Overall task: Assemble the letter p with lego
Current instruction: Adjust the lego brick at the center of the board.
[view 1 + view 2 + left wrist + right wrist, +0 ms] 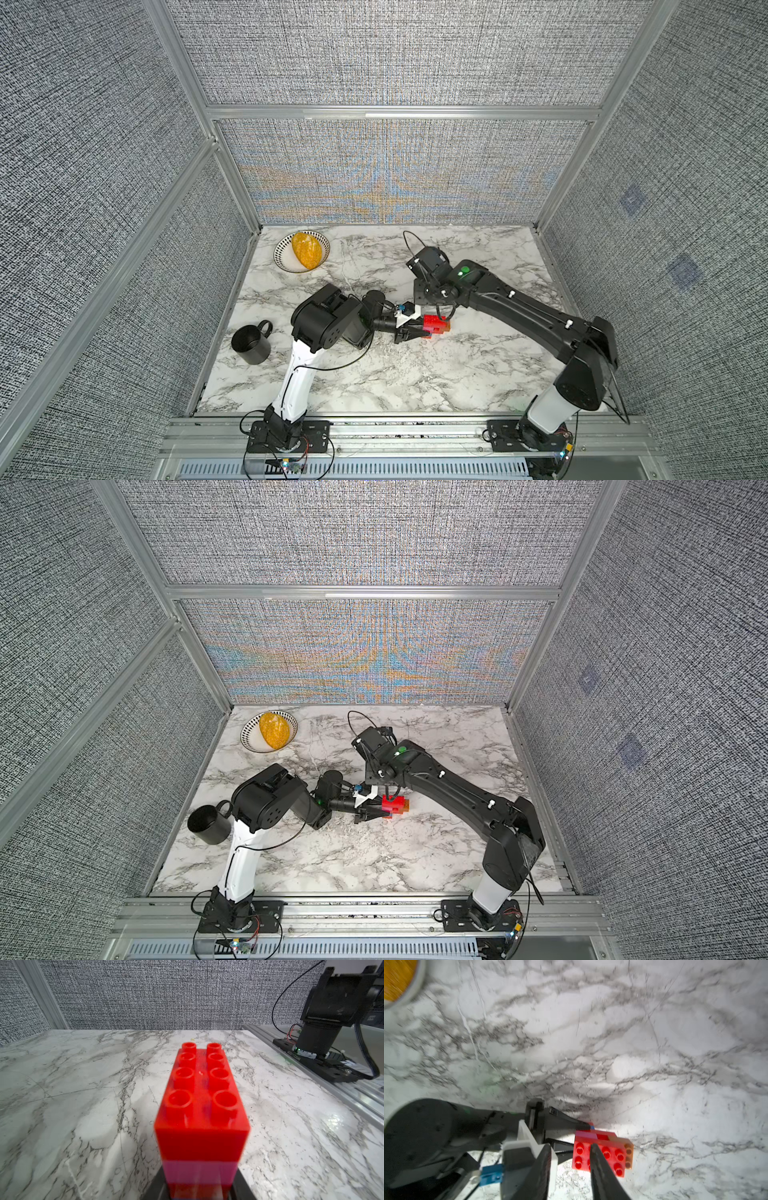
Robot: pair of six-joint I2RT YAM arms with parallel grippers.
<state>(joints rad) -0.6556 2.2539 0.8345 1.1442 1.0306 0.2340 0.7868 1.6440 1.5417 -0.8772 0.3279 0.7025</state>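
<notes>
Gripping a small blocky letter p (435, 325) of glossy studded plastic bricks, the left hand (424, 331) is clamping its pink and red layers at the middle of the grey-veined, marble-look surface (415, 374). A long red brick (202, 1088) with eight round studs is topping it, and a see-through orange square (628, 1154) is sticking out at one end. The right hand (570, 1145) is hanging over the studs, fingers narrowly apart, holding nothing.

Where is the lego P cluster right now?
The lego P cluster is at mid-table in both top views, one end clamped in the left pincer, well to the right of the black mug.
</notes>
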